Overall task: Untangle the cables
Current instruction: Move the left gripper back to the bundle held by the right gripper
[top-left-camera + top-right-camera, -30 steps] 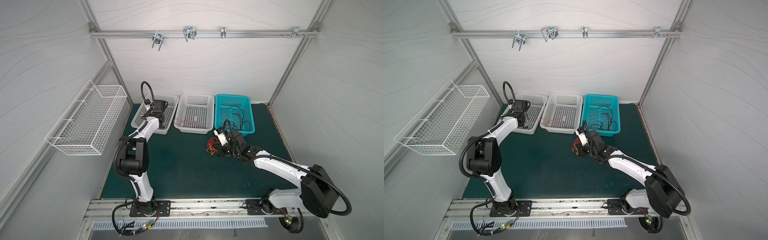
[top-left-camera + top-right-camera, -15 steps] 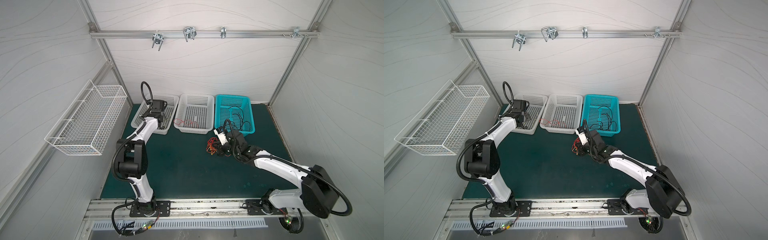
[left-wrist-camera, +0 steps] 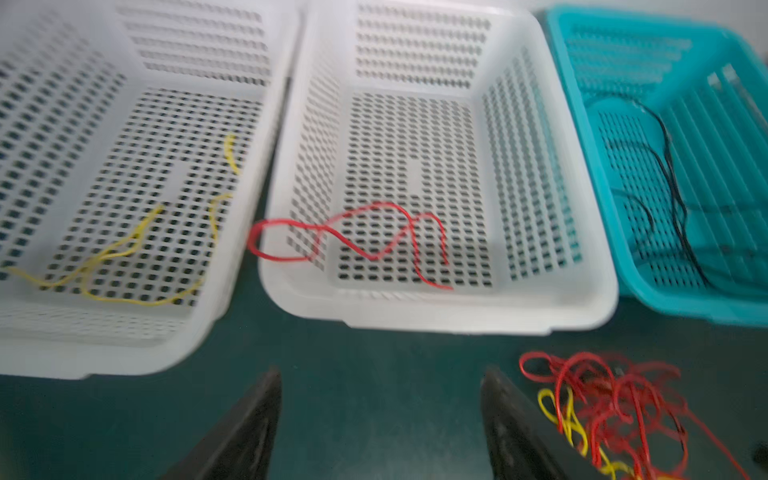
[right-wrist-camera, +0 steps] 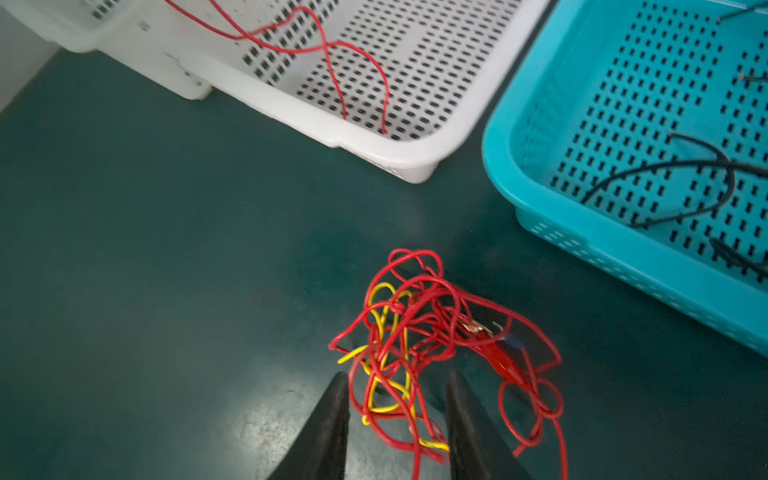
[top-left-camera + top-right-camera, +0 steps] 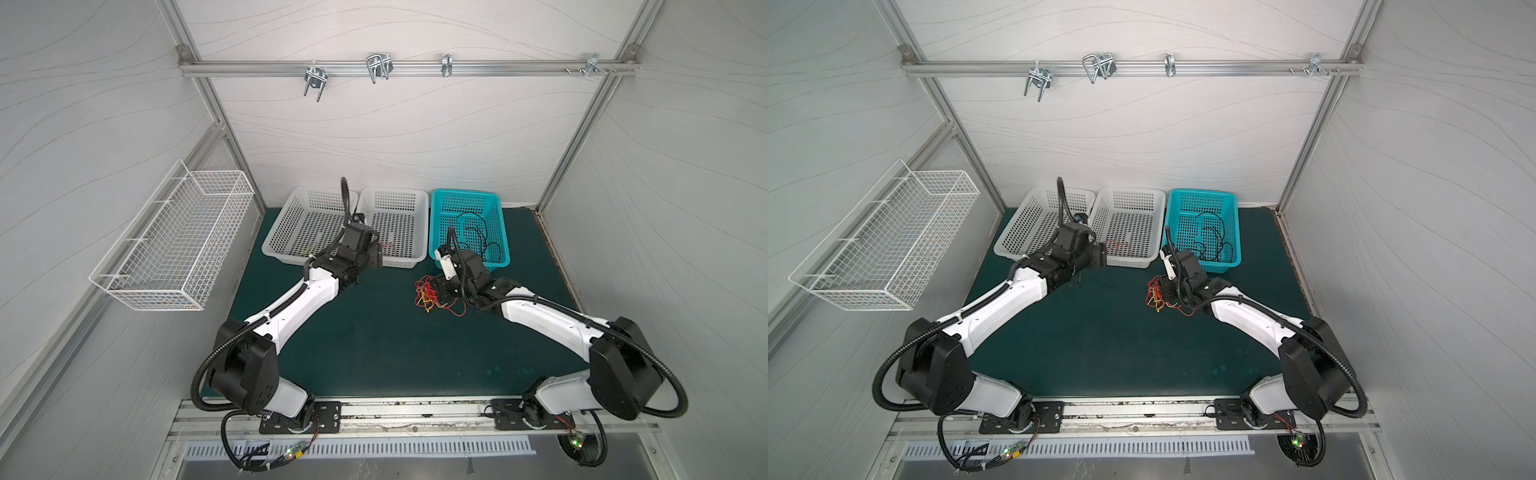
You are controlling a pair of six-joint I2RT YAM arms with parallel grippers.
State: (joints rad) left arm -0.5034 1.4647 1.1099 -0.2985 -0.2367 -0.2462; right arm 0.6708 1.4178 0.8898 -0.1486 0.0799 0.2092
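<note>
Green mat (image 5: 374,340): dark rubbery sheet, lower centre of both top views.
Tangle of thin red and yellow cables (image 4: 399,307): lies on the mat, lower centre of the right wrist view. In a top view (image 5: 428,293) it sits right of centre, just in front of the baskets.
Right gripper (image 4: 397,374): black jaws apart, straddling the near strands of the tangle without pinching them.
Left gripper (image 3: 381,370): black jaws spread wide over bare mat, holding nothing; tangle at lower right of that view.
Left white perforated plastic basket (image 3: 124,353): loose yellow cables (image 3: 124,249) on its floor.
Middle white perforated plastic basket (image 3: 436,316): one red cable (image 3: 376,204) inside, with a loop draped over its left wall.
Teal perforated plastic basket (image 4: 496,158): black cables (image 3: 675,187) inside; upper right of both wrist views.
White wire-mesh basket (image 5: 174,249): on the side wall, middle left of frame.
Aluminium rail with metal hooks (image 5: 395,66): across the back wall, top of frame.
</note>
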